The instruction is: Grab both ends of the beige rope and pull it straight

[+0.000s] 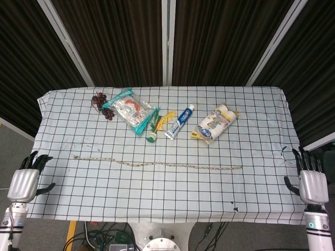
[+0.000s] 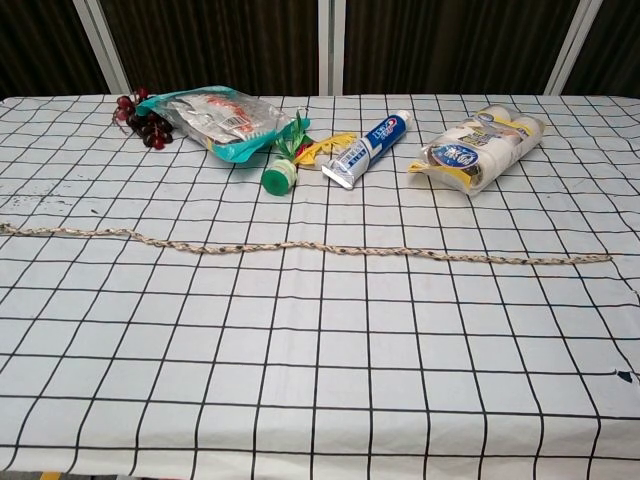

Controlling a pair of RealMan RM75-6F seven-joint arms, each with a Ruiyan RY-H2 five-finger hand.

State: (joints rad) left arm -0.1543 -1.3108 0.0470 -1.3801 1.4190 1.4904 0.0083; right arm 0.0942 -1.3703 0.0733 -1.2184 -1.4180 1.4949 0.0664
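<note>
Left hand: your left hand hung off the table's left edge, fingers spread and pointing up, with nothing in it. It showed only in the head view.
Right hand: your right hand hung off the right edge in the same way, fingers apart, palm empty, also seen only in the head view.
Rope: the beige rope lay free on the checked tablecloth, stretched nearly straight from left to right across the near half of the table, with slight waves along its left part. Neither of your hands touched it.
Rope and left hand: the rope's left end sat inside the table edge, well apart from your left hand, which was lower and further left.
Rope and right hand: the rope's right end stopped short of the right edge, well apart from your right hand.
Behind the rope: a bunch of dark grapes, a teal snack bag, a green-capped item, a toothpaste tube and a pack of white rolls lay in a loose row toward the far side.
Chest view: the rope crossed almost the full width.
</note>
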